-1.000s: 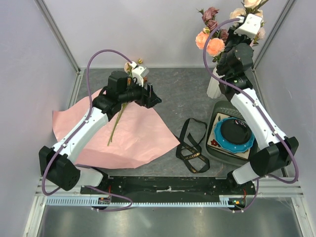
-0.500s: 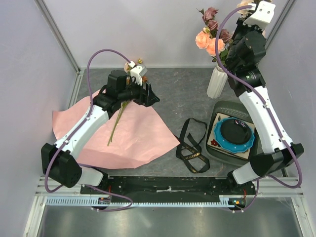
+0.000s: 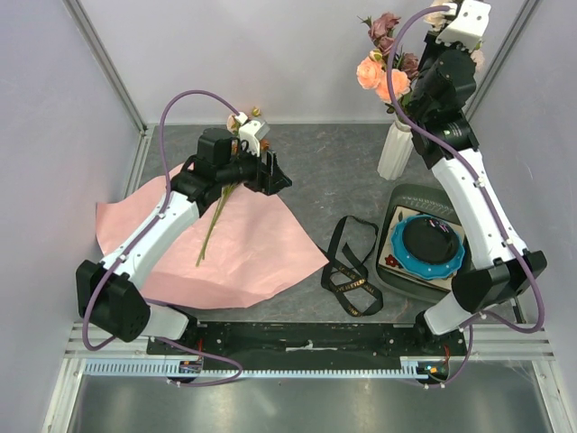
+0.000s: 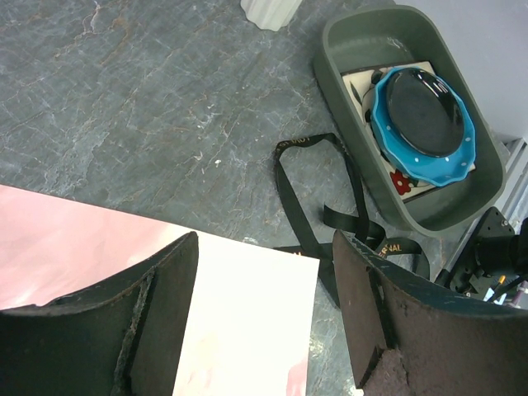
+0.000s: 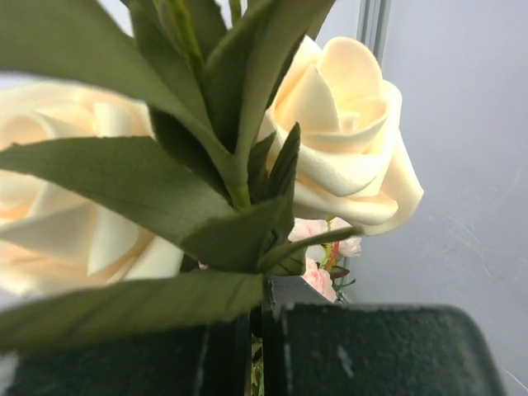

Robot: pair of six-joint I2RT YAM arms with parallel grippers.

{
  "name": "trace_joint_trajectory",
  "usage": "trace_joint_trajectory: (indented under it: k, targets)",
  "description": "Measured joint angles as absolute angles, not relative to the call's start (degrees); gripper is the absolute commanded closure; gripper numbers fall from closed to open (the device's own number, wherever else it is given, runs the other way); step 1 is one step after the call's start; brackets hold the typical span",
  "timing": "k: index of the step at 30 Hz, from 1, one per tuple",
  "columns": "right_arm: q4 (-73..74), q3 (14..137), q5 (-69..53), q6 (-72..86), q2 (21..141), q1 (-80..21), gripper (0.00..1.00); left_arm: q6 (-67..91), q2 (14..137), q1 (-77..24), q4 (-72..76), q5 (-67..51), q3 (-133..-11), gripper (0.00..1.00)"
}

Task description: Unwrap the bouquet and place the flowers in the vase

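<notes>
The white ribbed vase (image 3: 394, 150) stands at the back right with peach and mauve roses (image 3: 382, 74) rising from it. High above it, my right gripper (image 5: 262, 330) is shut on the green stem of cream roses (image 5: 346, 124). The stem's lower end is hidden by the arm. One more leafy stem (image 3: 213, 230) lies on the flat pink paper (image 3: 243, 257), passing under my left arm. My left gripper (image 3: 278, 176) hovers open over the paper's right part (image 4: 247, 313), with nothing between its fingers.
A black ribbon (image 3: 352, 271) lies loose on the grey table between the paper and a grey-green tray (image 3: 401, 200). The tray holds a blue dish (image 3: 428, 245) with a black centre. Cage walls and posts stand close behind and beside the vase.
My right arm has lifted slightly with the cream roses, uncovering a little more of the vase. The left arm has barely moved.
</notes>
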State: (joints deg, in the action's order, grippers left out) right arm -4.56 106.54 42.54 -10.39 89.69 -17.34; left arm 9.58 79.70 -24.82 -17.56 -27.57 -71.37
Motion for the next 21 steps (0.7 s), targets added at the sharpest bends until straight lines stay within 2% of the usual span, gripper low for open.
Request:
trace_joint_trajectory:
  k: [12,21]
  targets:
    - [-4.29,105.06,40.53,-7.84,94.26,-14.70,1.00,9.58,80.01,-24.82,-17.58,-27.57,-71.37,0.28]
    - [-9.63,92.53,39.68,-3.70,94.70,-12.21,1.00,9.58,80.01,-24.53,-17.58,-27.51,-71.37,0.28]
